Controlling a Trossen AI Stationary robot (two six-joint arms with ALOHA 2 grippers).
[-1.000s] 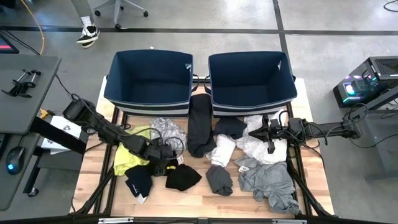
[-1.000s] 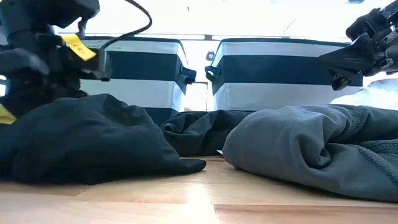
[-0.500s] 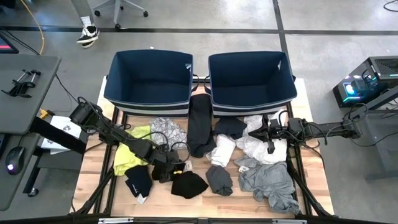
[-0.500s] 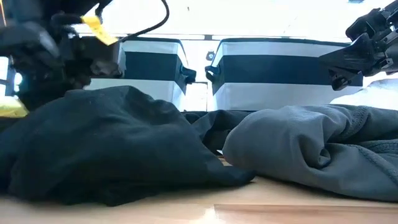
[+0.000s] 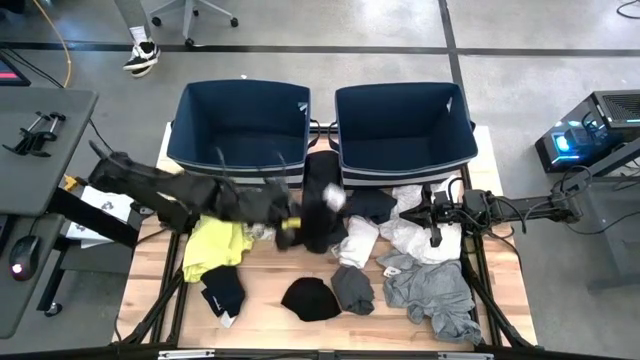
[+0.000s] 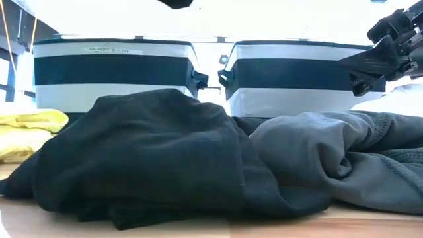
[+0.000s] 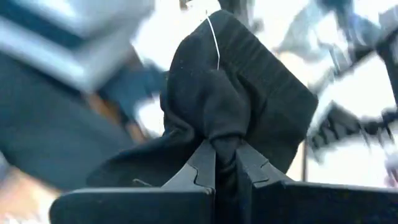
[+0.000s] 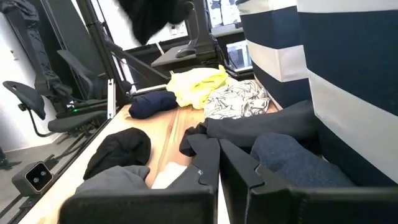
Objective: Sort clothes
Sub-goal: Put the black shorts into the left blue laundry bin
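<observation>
Moved since a second ago: left arm has swung up off the front of the table and now blurs across the middle, just in front of the left bin (image 5: pixel 240 125); the black lump it was working over has come up with it.
Left gripper (image 7: pixel 225 163): clenched tight on a black garment (image 7: pixel 233 99), fabric pinched between the two fingers and bunched up past the tips (in the high view all of this is a smear, so its long axis can't be told).
Black beanie-like piece (image 5: pixel 309 298): lying loose near the front edge of the table (image 5: pixel 260 325), now further right than before, just beside the dark grey garment (image 5: pixel 352 288); in the low view it fills the foreground.
Neon yellow garment (image 5: pixel 216 243): uncovered now, on the table's left side, its length running front to back.
Long black garment (image 5: pixel 322 195): unchanged, in the gap between the bins, long axis pointing at the bins.
Right gripper (image 5: pixel 433 236): parked over the white garments (image 5: pixel 412 233) on the right, fingers close together with nothing between them, same place as before.
Right bin (image 5: pixel 404 128): nothing visible inside.
</observation>
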